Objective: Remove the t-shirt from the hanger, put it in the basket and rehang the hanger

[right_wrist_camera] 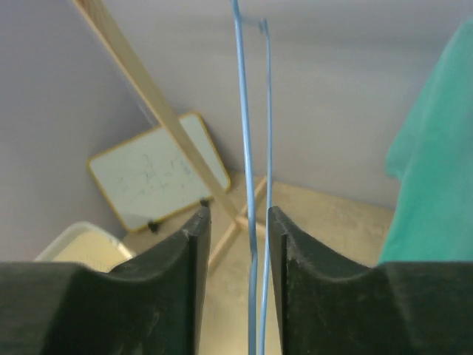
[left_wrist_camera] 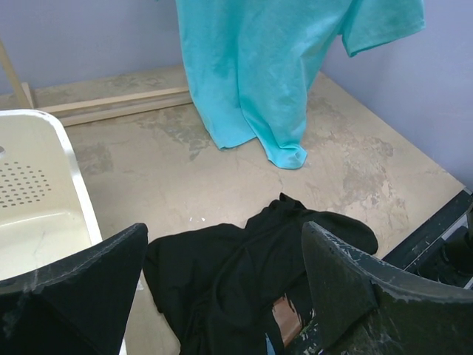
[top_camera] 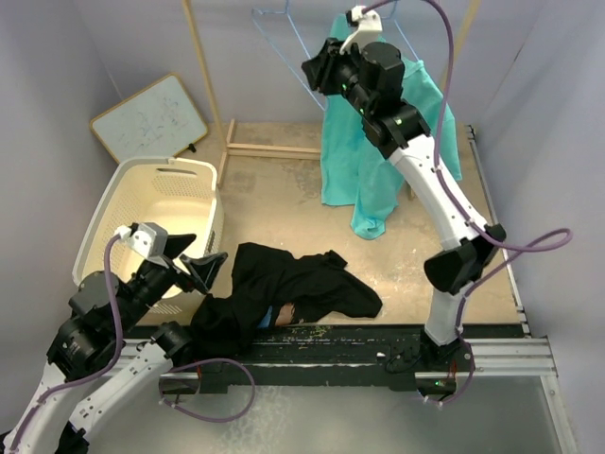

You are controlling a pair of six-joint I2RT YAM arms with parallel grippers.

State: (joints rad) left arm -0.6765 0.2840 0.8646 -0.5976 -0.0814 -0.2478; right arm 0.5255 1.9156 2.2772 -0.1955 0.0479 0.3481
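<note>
Teal t-shirt: soft matt cloth, creased. Hanger: thin smooth blue wire. Black garment: matt cloth, crumpled. Basket: cream plastic, slight sheen. Rack: bare pale wood. Tabletop: rough, scuffed, matt.

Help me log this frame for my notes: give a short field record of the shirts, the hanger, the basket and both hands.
teal t-shirt: hanging at back right, top hidden behind the right arm
blue wire hanger: two strands pass between the right hand's fingers
black t-shirt: crumpled on the table, near edge
basket: left side, nothing visible inside
right hand: raised, narrowly open
left hand: raised, wide open, facing the black t-shirt
</note>
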